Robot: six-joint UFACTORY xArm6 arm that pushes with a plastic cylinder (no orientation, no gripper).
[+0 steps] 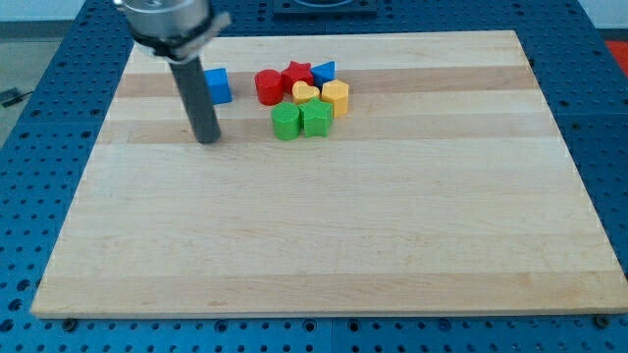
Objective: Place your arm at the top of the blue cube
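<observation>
The blue cube [218,85] sits on the wooden board [324,226] near the view's top left. My tip [207,139] rests on the board just below the cube and a little to its left, a short gap away. The dark rod rises from the tip and covers the cube's left edge. To the cube's right lies a tight cluster: a red cylinder [268,86], a red star [298,74], a blue triangular block [325,72], a yellow heart [305,93], a yellow block [336,97], a green cylinder [286,123] and a green star-like block [316,118].
The board lies on a blue perforated table [39,176]. The arm's grey mount [169,22] hangs over the board's top left corner.
</observation>
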